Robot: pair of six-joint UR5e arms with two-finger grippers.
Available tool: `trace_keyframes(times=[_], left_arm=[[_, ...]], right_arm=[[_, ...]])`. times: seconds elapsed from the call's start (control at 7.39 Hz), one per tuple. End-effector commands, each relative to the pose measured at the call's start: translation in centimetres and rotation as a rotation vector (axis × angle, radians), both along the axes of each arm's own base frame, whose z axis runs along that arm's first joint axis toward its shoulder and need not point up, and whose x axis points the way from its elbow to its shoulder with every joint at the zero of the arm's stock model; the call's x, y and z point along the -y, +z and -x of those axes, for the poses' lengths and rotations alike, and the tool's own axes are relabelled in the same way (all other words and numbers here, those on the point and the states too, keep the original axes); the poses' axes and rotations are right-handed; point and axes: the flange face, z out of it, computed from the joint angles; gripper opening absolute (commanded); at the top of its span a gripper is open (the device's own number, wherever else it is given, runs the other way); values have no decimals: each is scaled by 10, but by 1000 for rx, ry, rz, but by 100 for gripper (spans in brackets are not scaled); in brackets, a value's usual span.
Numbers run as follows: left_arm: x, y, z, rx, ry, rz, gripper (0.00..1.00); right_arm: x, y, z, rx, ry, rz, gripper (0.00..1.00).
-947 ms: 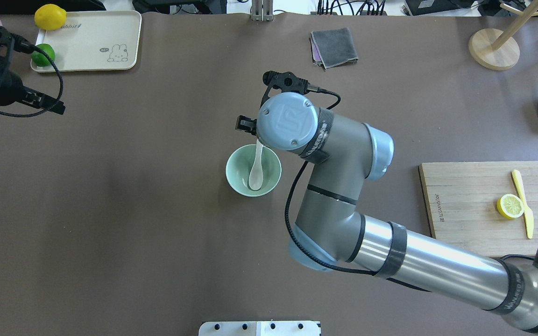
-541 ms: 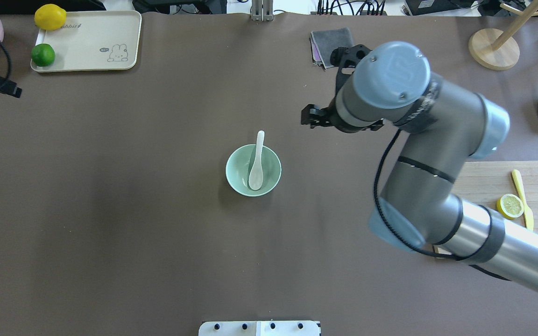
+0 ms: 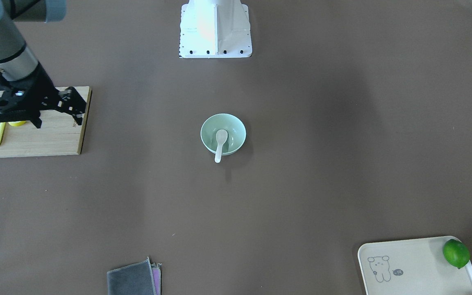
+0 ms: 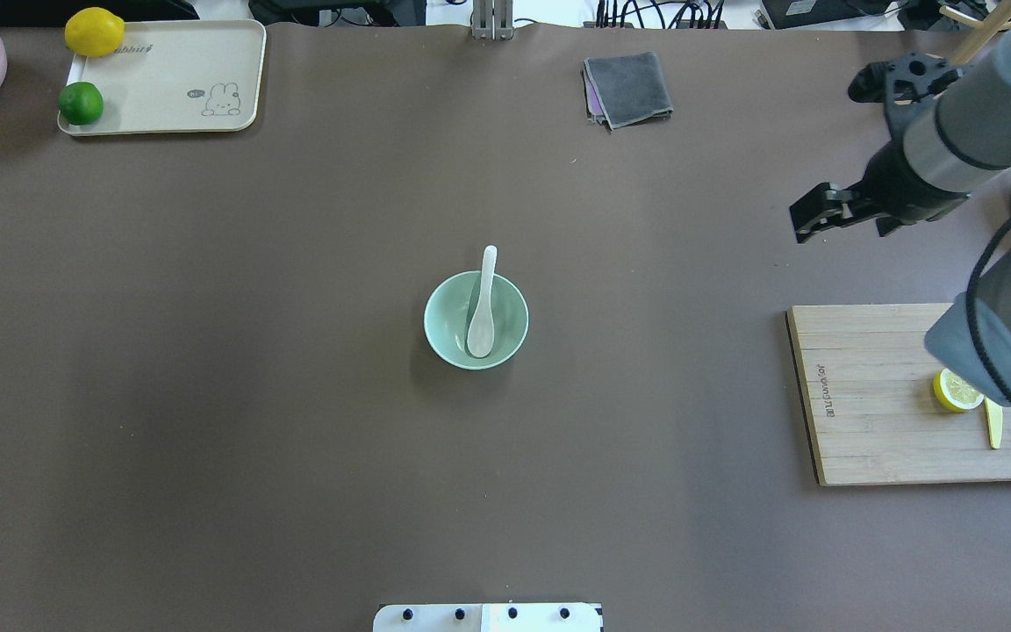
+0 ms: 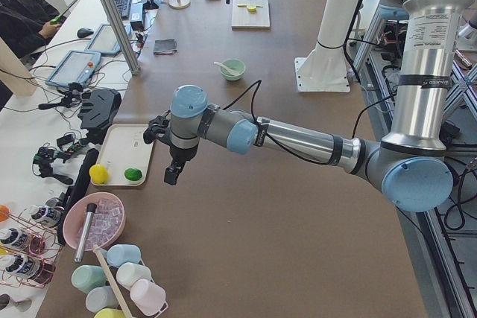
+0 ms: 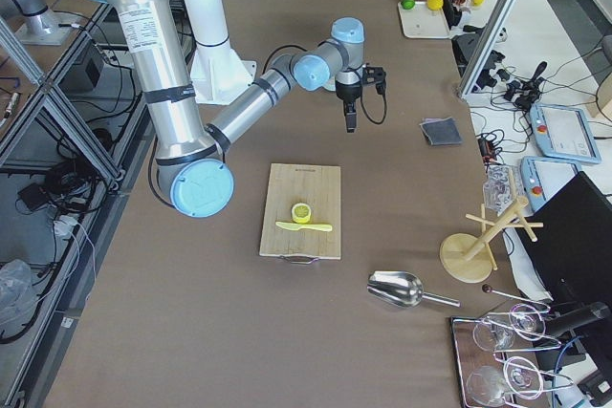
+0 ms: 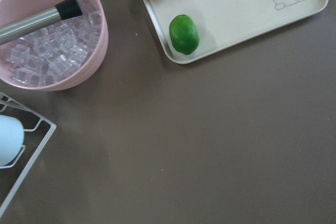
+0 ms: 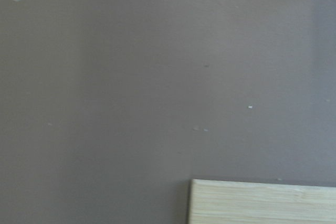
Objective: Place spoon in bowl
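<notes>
Leaning across the mint-green bowl (image 4: 446,341), white spoon (image 4: 481,326) sits free; right gripper (image 4: 806,221) seemingly released.

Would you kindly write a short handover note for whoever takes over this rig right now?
Right end effector: open and empty, raised near the cutting board, well away from the bowl.
Left end effector: hangs near the tray at the table's left end; I cannot tell whether it is open or shut.
Spoon: scoop lies inside the bowl at the table's middle, handle leaning over the far rim.
Done: the spoon is in the bowl.
Left: nothing for the task itself; probably just park both arms.
</notes>
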Motion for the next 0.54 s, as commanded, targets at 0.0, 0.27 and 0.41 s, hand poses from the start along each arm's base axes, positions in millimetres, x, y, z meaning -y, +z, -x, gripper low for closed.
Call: trace_keyframes(times=[0.0,0.27,0.41], left_arm=[[-37,38,28,-30,-13,57,98],[-41,48,29,-23,-16,72,98],[-41,51,29,-24,-16,79,98]], right_arm=[[-9,74,-83,11,-66,40,100],[-27,130,-142,30,-81,83,100],[-27,165,-184,54,-52,113,100]])
